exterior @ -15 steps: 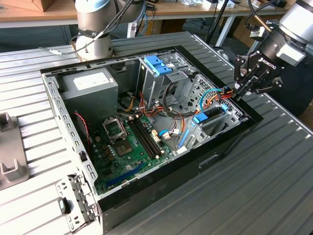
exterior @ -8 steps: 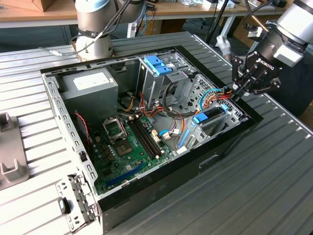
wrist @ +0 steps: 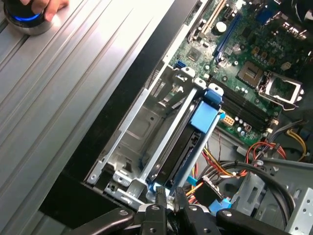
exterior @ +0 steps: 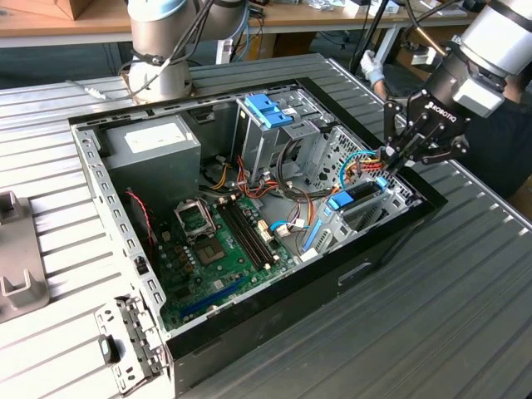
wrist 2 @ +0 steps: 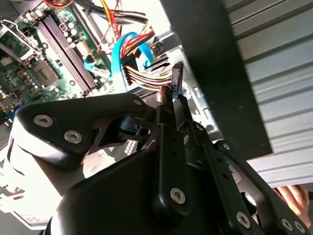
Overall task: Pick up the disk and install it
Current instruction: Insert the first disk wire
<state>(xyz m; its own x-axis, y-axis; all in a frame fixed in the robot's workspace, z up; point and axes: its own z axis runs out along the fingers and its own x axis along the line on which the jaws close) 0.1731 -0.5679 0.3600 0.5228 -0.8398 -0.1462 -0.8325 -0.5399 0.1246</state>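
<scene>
The disk (exterior: 357, 195), grey in a light blue carrier, stands on edge in the metal drive cage (exterior: 337, 224) at the open computer case's corner on the exterior view's right. In the first wrist view the disk (wrist: 188, 147) runs lengthwise along the cage's slot (wrist: 142, 127). My gripper (exterior: 389, 170) reaches down at the disk's outer end by the case wall. Its fingers are pinched close together on a small black cable connector. In the second wrist view the gripper (wrist 2: 173, 85) sits just above a bundle of coloured cables (wrist 2: 139, 73).
The case holds a green motherboard (exterior: 220, 241), a grey power supply (exterior: 154, 137) and an upper cage with a blue latch (exterior: 268, 110). Loose cables (exterior: 362, 162) crowd the gripper. A hand (wrist: 44, 7) rests on a round blue-lit device. A grey part (exterior: 17, 266) lies on the table.
</scene>
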